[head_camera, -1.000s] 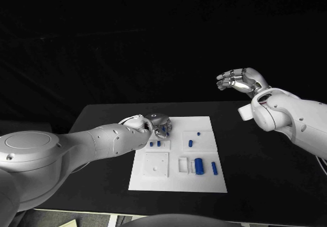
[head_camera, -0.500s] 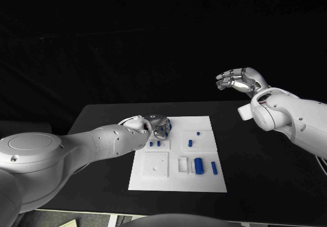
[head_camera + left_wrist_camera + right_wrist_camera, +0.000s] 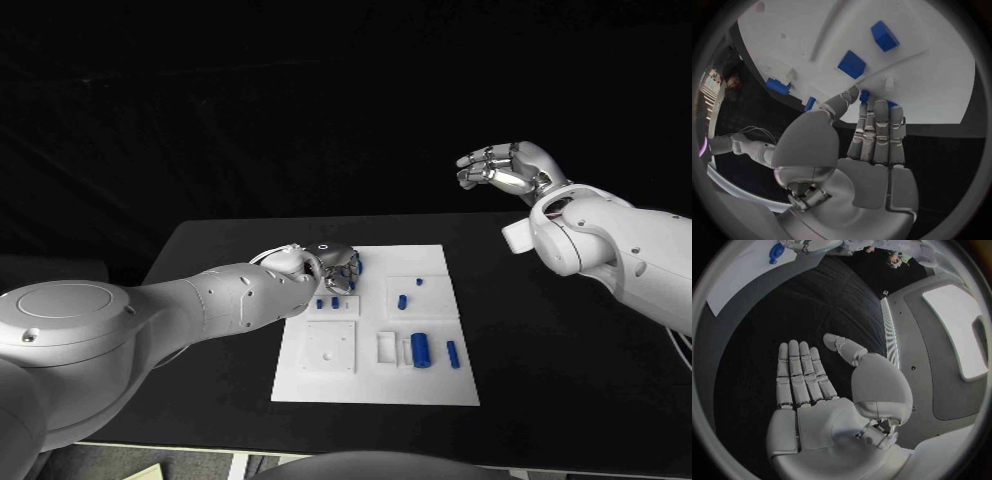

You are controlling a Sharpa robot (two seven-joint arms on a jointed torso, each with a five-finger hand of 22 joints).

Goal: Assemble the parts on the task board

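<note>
Left silver many-fingered hand (image 3: 329,268) is set low over the far left corner of the white rectangular task board (image 3: 378,395). In the left wrist view its fingers (image 3: 877,125) are held close together and straight, with the thumb brought in beside them; a small blue part (image 3: 864,95) is seen at the fingertips. Whether it is pinched or only touched cannot be told.

Just beside the hand, two short blue block parts (image 3: 329,303) are seated in a raised oblong panel of the board. Further out, a small blue peg (image 3: 402,301) stands in the next panel, and a larger blue cylinder (image 3: 421,350) with a slim blue bar (image 3: 453,355) lies toward the board's near right.

Right silver hand (image 3: 505,168) is held high and well apart from the board, fingers loosely curled, nothing in it.

Step judged: seating or picking the blue part at the far corner. For it to be done well, the part should be kept square to its socket, pressed straight down, and the neighbouring blocks should not be brushed by the thumb.
</note>
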